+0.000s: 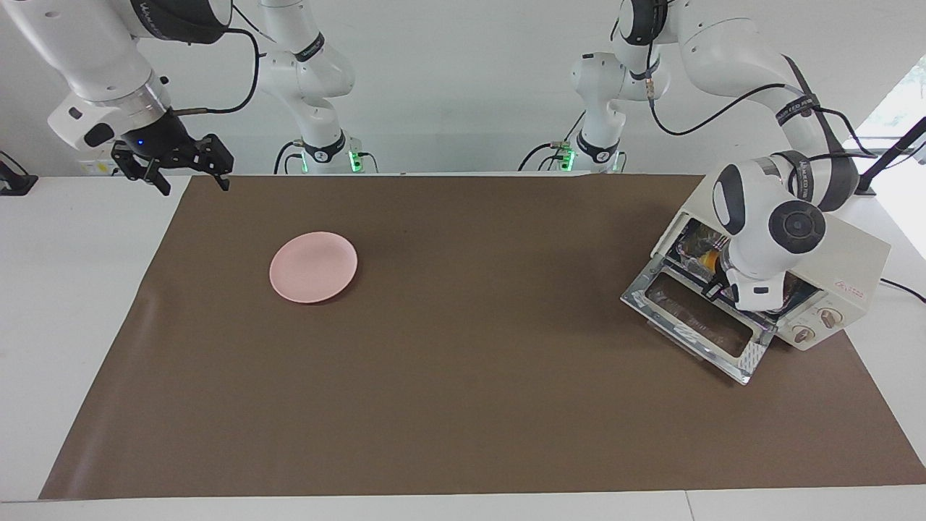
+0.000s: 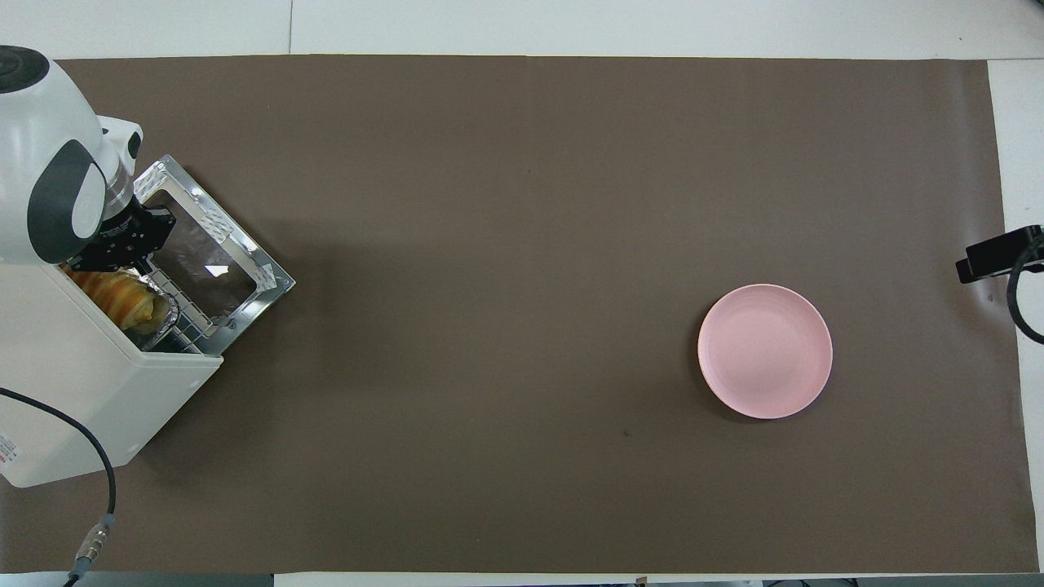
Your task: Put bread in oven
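The cream-white oven (image 1: 854, 253) stands at the left arm's end of the table, and it also shows in the overhead view (image 2: 81, 391). Its glass door (image 1: 694, 318) is open and lies flat on the mat. The golden bread (image 2: 122, 293) lies in a silver foil tray (image 2: 161, 314) on the wire rack inside the oven; a bit of it shows orange in the facing view (image 1: 709, 257). My left gripper (image 2: 122, 236) is at the oven's mouth, right by the bread; its wrist hides it in the facing view. My right gripper (image 1: 195, 187) is open and empty, raised over the mat's edge at the right arm's end.
A pink round plate (image 1: 313, 266) lies empty on the brown mat (image 1: 470, 362) toward the right arm's end, and it also shows in the overhead view (image 2: 765, 350). A black cable (image 2: 98, 473) runs from the oven's back away from the robots.
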Action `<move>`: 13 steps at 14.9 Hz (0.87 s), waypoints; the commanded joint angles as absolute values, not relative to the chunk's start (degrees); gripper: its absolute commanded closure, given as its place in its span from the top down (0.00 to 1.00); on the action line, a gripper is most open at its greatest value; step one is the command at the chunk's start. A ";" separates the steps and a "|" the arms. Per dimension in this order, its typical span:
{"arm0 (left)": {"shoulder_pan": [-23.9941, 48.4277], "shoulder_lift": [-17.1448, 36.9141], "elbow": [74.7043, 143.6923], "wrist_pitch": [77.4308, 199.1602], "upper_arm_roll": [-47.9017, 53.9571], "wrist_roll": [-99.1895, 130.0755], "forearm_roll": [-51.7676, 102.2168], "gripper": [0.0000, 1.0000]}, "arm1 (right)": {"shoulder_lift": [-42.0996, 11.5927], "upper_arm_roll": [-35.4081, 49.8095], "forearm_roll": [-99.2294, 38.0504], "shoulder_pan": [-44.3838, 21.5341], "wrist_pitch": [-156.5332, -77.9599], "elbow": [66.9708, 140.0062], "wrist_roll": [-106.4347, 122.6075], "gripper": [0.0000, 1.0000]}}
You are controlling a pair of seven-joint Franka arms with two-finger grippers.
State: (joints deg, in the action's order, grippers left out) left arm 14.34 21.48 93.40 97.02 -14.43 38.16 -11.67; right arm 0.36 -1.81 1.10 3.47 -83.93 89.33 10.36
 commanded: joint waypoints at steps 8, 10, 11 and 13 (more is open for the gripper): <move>15.38 19.25 94.84 96.25 -14.77 37.45 -15.55 1.00 | 1.58 -1.05 1.23 4.31 -83.76 90.62 9.76 1.00; 15.82 19.68 91.08 94.84 -14.42 36.65 -16.96 1.00 | 1.58 -1.05 1.23 4.31 -83.76 90.62 9.76 1.00; 15.91 20.12 87.66 93.09 -14.24 36.22 -16.70 1.00 | 1.58 -1.05 1.23 4.31 -83.76 90.62 9.76 1.00; 15.91 20.04 84.30 92.46 -14.15 33.59 -13.47 1.00 | 1.58 -1.05 1.23 4.31 -83.76 90.62 9.76 1.00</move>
